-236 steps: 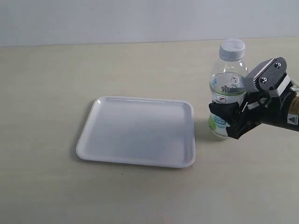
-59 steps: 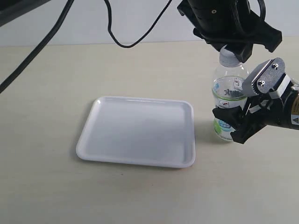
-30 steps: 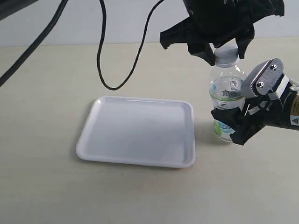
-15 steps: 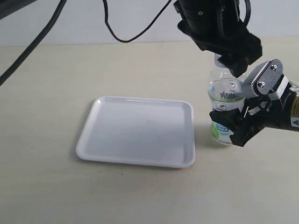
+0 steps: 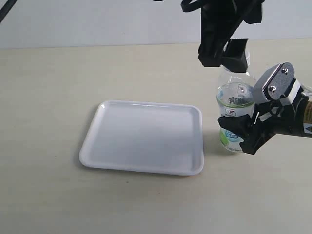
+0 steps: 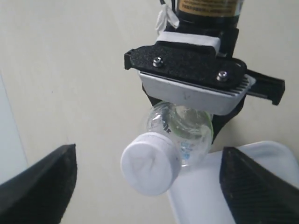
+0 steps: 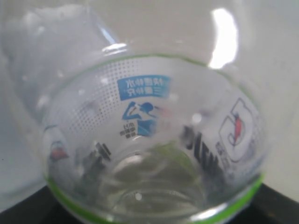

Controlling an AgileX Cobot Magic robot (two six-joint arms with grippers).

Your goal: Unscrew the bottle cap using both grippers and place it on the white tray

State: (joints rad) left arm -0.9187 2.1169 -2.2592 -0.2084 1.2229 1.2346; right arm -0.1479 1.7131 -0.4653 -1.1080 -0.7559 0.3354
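Observation:
The clear bottle (image 5: 233, 105) with its green and blue label stands right of the white tray (image 5: 146, 139). My right gripper (image 5: 237, 130), the one with the silver plate, is shut on the bottle's lower body; the bottle (image 7: 154, 135) fills the right wrist view. My bulky black left gripper (image 5: 223, 54) hangs over the bottle's top and hides the cap in the exterior view. In the left wrist view the white cap (image 6: 150, 162) sits on the bottle (image 6: 184, 126), between the wide-apart black fingers (image 6: 39, 186) of the open left gripper (image 6: 148, 156), which do not touch it.
The beige table (image 5: 48, 87) stretches left of and in front of the tray. A pale wall (image 5: 97, 19) runs along the back. The tray's corner (image 6: 233, 186) lies right under the tilted bottle in the left wrist view. The right gripper's silver plate (image 6: 191, 88) shows there too.
My left gripper has swung round above the bottle's top, and its cable has mostly left the view. The bottle has shifted slightly left in the right gripper's hold. The tray has not moved.

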